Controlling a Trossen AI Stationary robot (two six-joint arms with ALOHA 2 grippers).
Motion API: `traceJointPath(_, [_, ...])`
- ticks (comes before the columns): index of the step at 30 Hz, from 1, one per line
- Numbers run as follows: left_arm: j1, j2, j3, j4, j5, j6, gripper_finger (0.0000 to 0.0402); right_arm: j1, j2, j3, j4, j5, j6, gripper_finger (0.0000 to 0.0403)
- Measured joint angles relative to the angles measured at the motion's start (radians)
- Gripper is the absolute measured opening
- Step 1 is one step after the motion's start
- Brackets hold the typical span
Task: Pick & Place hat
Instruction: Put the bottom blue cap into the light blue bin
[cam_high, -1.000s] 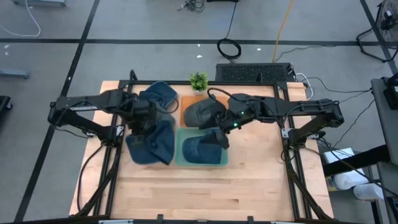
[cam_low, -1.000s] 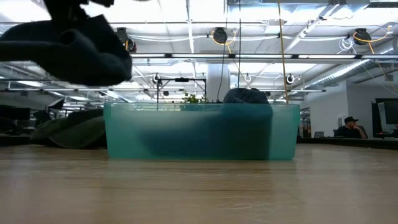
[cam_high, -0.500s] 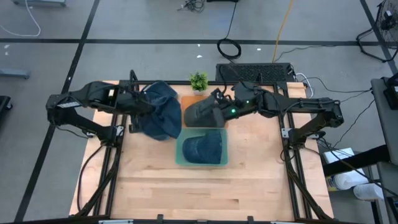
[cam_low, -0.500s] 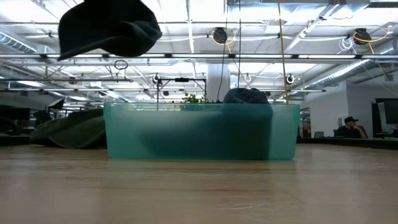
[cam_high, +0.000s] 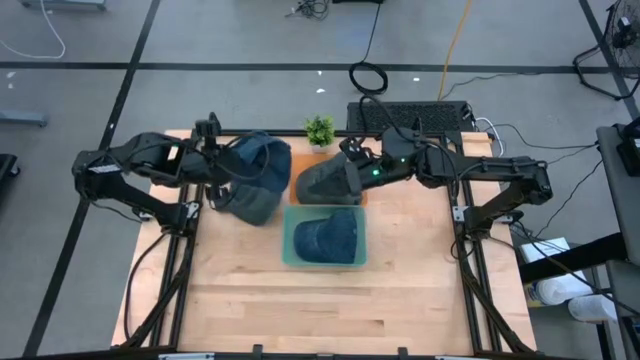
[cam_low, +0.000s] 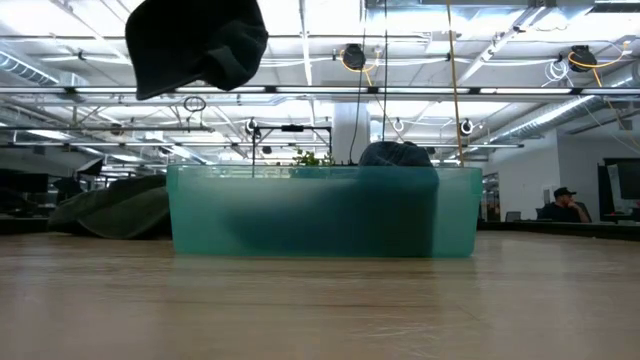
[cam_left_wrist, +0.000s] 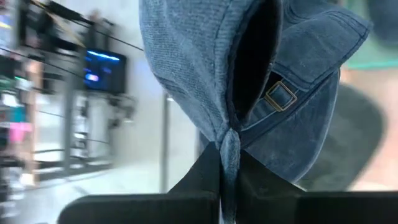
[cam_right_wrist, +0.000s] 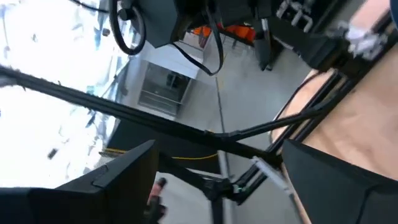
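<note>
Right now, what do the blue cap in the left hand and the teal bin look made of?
The blue cap with a strap buckle, pinched in the shut left hand, looks like washed denim or cotton twill: visible weave, stitched seams, a brass-coloured metal buckle. The teal rectangular bin looks like frosted translucent plastic: a dark shape shows blurred through its matte wall.

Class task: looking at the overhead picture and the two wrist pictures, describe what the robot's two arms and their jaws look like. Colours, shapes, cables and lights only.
Both arms are dark, nearly black, built of slim jointed sections on black frame bases. The left arm carries black cables along its length. The right arm shows a small green light near its wrist and a looping black cable. Each gripper ends in flat, dark, angular jaws: left gripper, right gripper.
</note>
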Motion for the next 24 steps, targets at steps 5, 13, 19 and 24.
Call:
traceJointPath(5, [-0.049,0.006,0.000,0.038,-0.138,0.073,0.0009,0.000,0.000,0.000,0.000,0.001,-0.194,0.0329])
traceJointPath(13, [-0.153,0.006,0.000,0.097,-0.321,0.167,0.0009,0.000,0.000,0.000,-0.001,0.015,-0.505,0.0329])
traceJointPath(19, [-0.234,0.006,0.000,0.102,-0.427,0.181,0.0008,0.001,0.000,0.000,0.005,0.139,-0.920,0.0329])
traceJointPath(24, [-0.288,0.006,0.000,0.105,-0.512,0.183,0.0008,0.001,0.000,0.000,0.005,0.273,-1.208,0.0329])
